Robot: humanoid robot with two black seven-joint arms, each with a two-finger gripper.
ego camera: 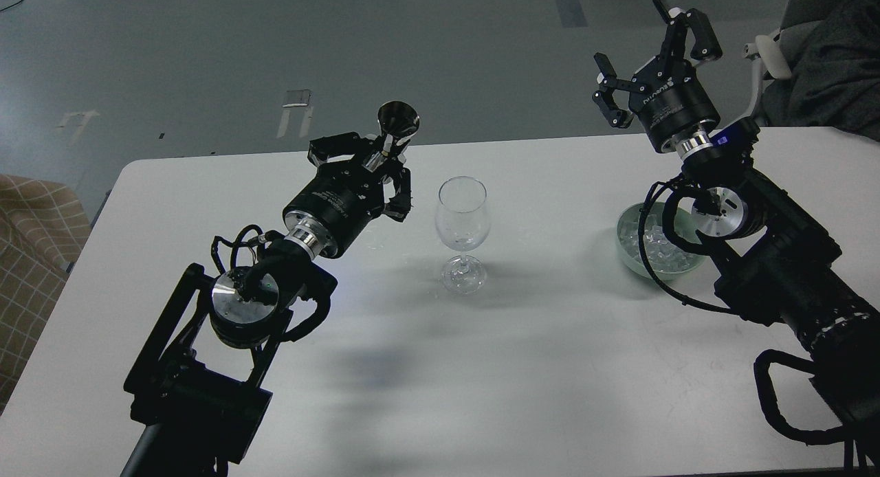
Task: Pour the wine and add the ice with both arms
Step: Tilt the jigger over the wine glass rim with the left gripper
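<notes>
My left gripper [377, 162] is shut on a small steel measuring cup [398, 119], held tilted above the table, just left of the wine glass [463, 219]. The clear stemmed glass stands upright at the table's middle. I cannot make out any wine in the cup or the glass. A pale green bowl [627, 224] at the right holds several ice cubes [656, 251] and is partly hidden by my right arm. My right gripper [653, 59] is open and empty, raised high above and behind the bowl.
The white table [522, 367] has its far edge just behind the glass. A checked cloth seat [31, 243] is at the left edge. A chair with dark cloth [818, 58] is at the back right. Grey floor lies beyond.
</notes>
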